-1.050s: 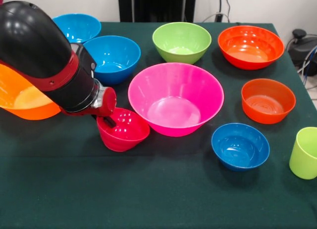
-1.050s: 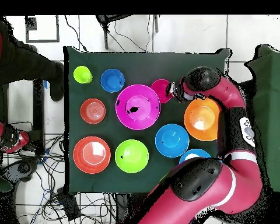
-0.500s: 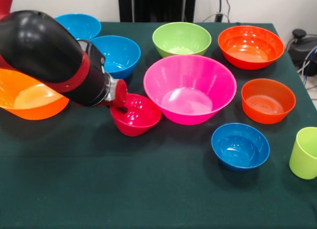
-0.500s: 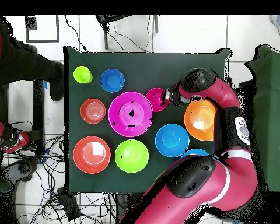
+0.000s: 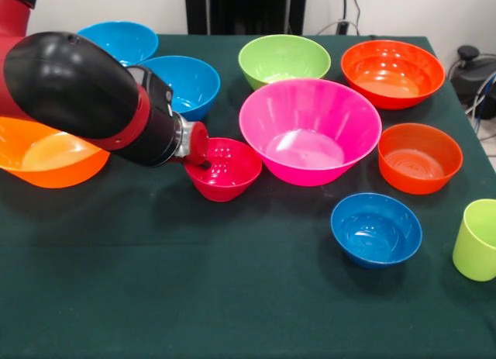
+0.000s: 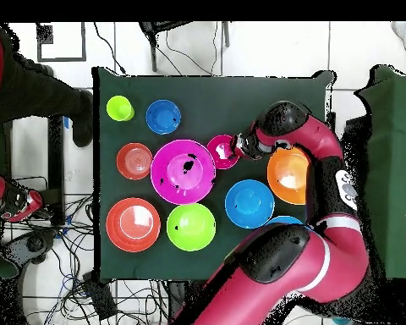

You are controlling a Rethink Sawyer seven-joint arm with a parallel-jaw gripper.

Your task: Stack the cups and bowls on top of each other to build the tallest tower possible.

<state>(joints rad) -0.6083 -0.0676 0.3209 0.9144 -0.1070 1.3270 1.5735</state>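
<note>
Gripper (image 5: pixel 203 162) clamps the near-left rim of the small crimson bowl (image 5: pixel 229 171), a light, glossy, slippery shell best pinched at its lip.

The arm's black and red wrist reaches in from nine o'clock, and the gripper (image 5: pixel 203 159) sits at the left rim of the small crimson bowl (image 5: pixel 225 169); its fingers are hidden, so the grip is unclear. The crimson bowl touches the large pink bowl (image 5: pixel 310 132) at its three o'clock. Behind stand two blue bowls (image 5: pixel 182 84), a green bowl (image 5: pixel 284 62) and a red-orange bowl (image 5: pixel 392 72). A large orange bowl (image 5: pixel 43 159) lies under the arm. Toward four o'clock sit an orange bowl (image 5: pixel 419 157), a small blue bowl (image 5: pixel 376 229) and the lime cup (image 5: pixel 477 240).
</note>
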